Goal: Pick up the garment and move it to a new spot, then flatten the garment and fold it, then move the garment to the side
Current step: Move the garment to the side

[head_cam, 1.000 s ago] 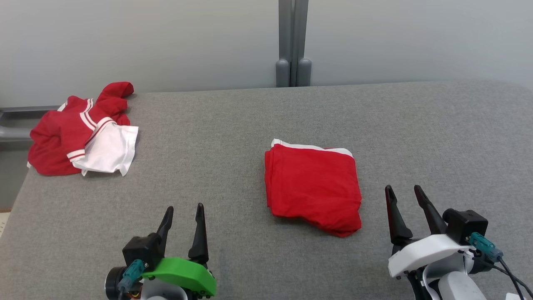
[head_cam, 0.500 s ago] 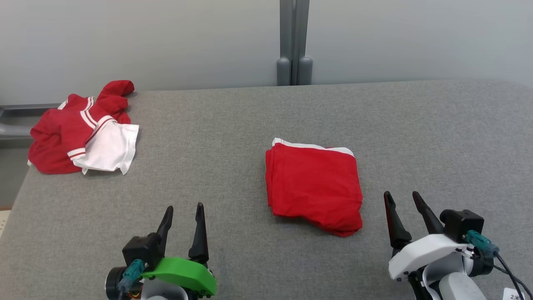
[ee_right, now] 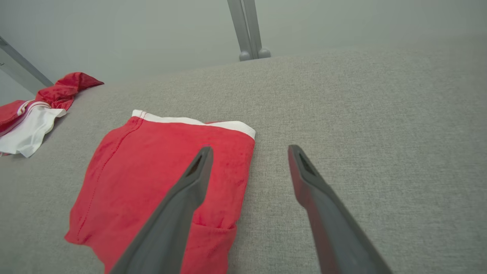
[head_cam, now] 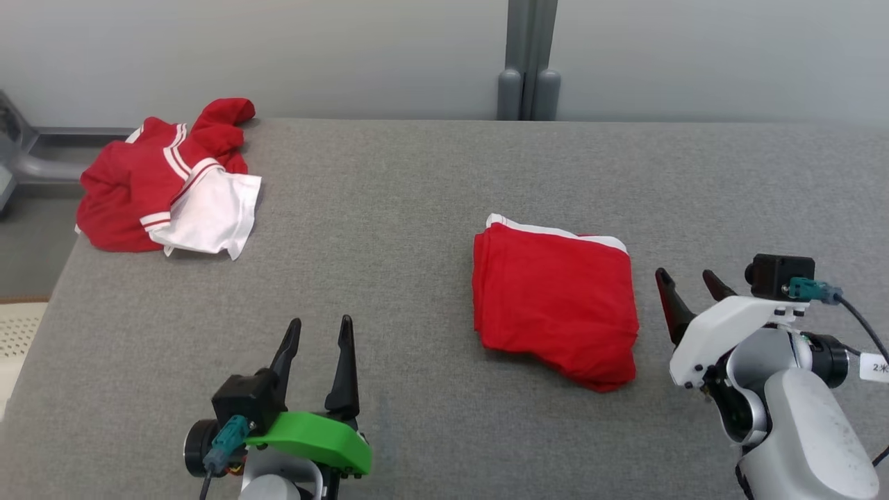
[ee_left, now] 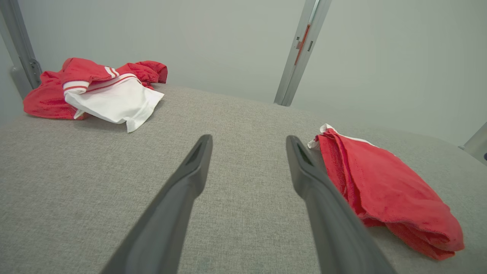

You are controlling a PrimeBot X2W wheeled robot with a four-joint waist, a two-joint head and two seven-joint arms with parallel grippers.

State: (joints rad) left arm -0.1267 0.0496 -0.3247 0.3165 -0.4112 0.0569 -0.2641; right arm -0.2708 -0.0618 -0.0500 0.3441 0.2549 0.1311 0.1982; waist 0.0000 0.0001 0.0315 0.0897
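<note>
Folded red garment (head_cam: 554, 298) flat on grey table (head_cam: 417, 180); left hand (head_cam: 321, 319), right hand (head_cam: 683, 273) both released, empty.

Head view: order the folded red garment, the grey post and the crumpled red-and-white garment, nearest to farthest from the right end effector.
1. Folded red garment, just left of the right end effector.
2. Grey post, at the back, middle.
3. Crumpled red-and-white garment, far-left corner.

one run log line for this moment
left gripper: open, empty | right gripper: open, beside folded garment | crumpled garment: far left
</note>
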